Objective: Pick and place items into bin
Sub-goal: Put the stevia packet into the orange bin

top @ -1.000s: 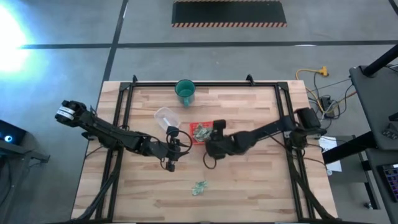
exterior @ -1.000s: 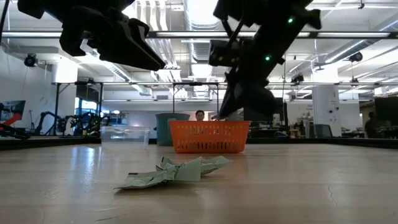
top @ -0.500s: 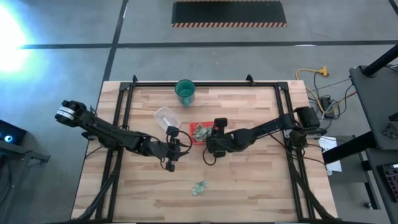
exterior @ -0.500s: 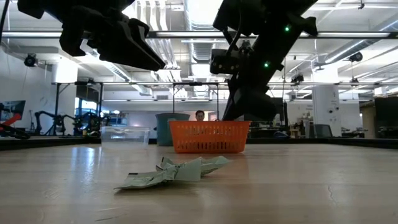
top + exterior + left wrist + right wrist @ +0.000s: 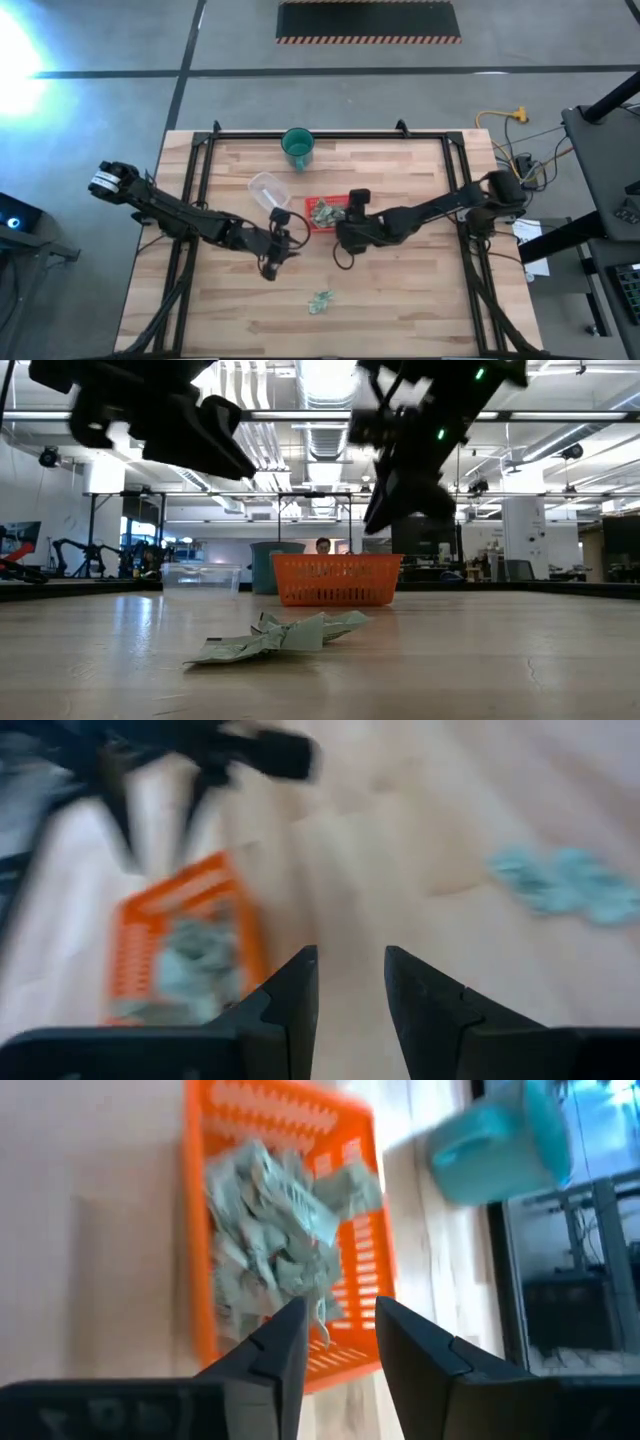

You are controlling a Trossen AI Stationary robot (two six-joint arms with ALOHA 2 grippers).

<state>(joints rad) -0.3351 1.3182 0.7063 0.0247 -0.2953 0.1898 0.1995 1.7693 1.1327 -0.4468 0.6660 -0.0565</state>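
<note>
— Where is the red tray (image 5: 322, 213)?

— Near the middle of the high view, on the wooden surface (image 5: 400, 290). It holds a heap of pale-green wrappers (image 5: 275, 1230). In the low view the tray sits at the centre of the frame, far back on the surface.

— And your pincers?

— My right pincer (image 5: 353, 203) sits just right of the tray in the high view, near its right edge. Through my right wrist view its two fingers (image 5: 285, 1345) stand a little apart with nothing between them, and the tray with its wrappers lies just beyond them. My left pincer (image 5: 284, 222) is just left of the tray in the high view. In my left wrist view its fingers (image 5: 300, 995) are also apart and hold nothing.

— Anything outside the tray?

— Yes, a small crumpled clump of wrappers (image 5: 321, 300) lies on the surface in the lower middle of the high view, well apart from both pincers. In the low view it fills the foreground (image 5: 275, 637), lying flat on the wood.

— What else is on the surface?

— A clear rectangular container (image 5: 265, 189) up and left of the tray, and a green cup (image 5: 297, 147) near the top edge of the surface in the high view.
</note>
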